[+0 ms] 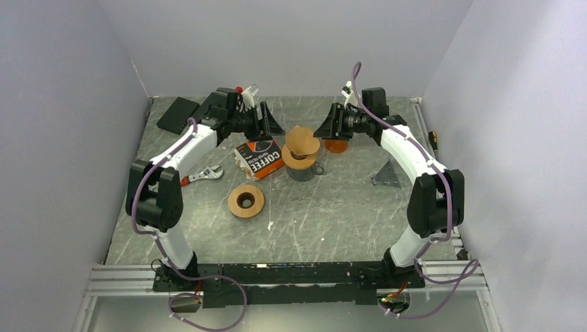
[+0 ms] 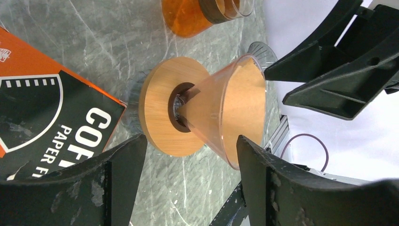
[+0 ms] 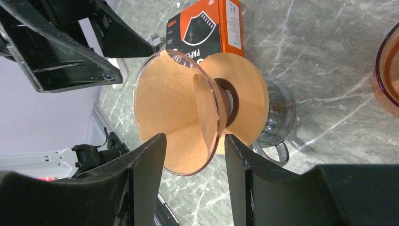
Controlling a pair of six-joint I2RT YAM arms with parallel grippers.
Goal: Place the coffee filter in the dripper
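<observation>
The brown paper coffee filter (image 3: 169, 106) lies inside the clear cone dripper (image 1: 302, 144), whose wooden collar (image 2: 160, 113) rests on a glass server (image 3: 277, 117). My left gripper (image 2: 188, 165) is open just left of the dripper, and the cone's rim is close to one of its fingers (image 2: 256, 174). My right gripper (image 3: 193, 160) is open on the dripper's right side. Its fingers (image 3: 237, 174) straddle the rim and the filter's edge with gaps on both sides. From above, the left gripper (image 1: 277, 126) and right gripper (image 1: 322, 128) face each other across the dripper.
An orange and black filter box (image 1: 259, 158) lies left of the server. A wooden ring (image 1: 246, 200) and a wrench (image 1: 204, 174) lie nearer. An orange cup (image 1: 336, 145) stands behind the dripper, a grey triangular piece (image 1: 386, 176) sits right, and a black block (image 1: 177, 114) sits far left.
</observation>
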